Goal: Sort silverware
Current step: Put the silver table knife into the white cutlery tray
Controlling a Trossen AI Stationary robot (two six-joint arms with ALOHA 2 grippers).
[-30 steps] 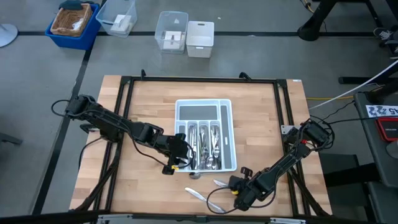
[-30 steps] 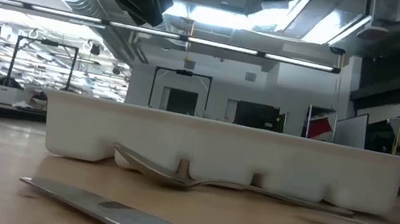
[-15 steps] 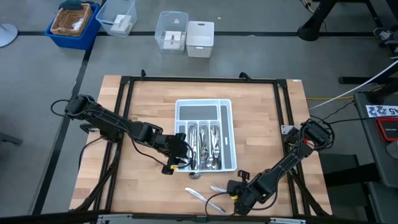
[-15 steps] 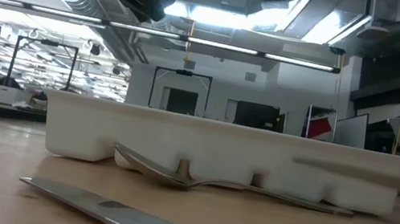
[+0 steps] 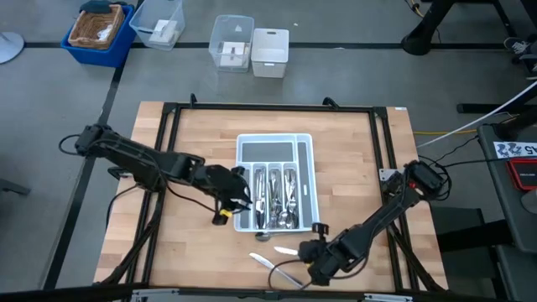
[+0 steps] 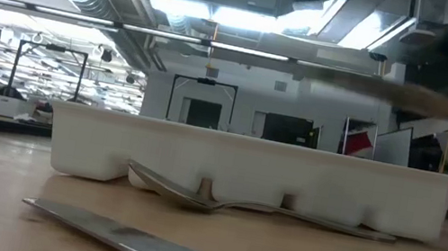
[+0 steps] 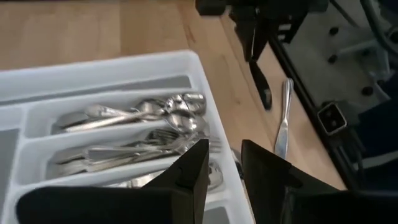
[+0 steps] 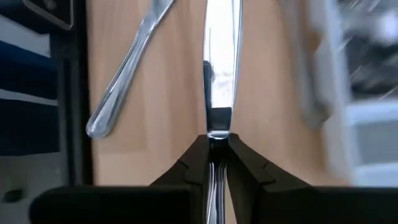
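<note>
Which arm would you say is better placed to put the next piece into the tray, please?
The right: its claw is shut on a knife near the tray. The left claw hovers over the tray, holding nothing.

Table [image 5: 193, 134]: pale wood planks, smooth matt finish, grain visible. Tray [image 7: 124, 65]: white plastic, smooth with a slight sheen, slot floors lined matt grey; silverware [image 7: 143, 112] inside is polished metal, mirror-glossy. Knife [image 8: 219, 56] pinched in the right gripper [image 8: 217, 146] is bright reflective metal; gripper fingers [image 8: 249, 168] look matt black plastic.
</note>
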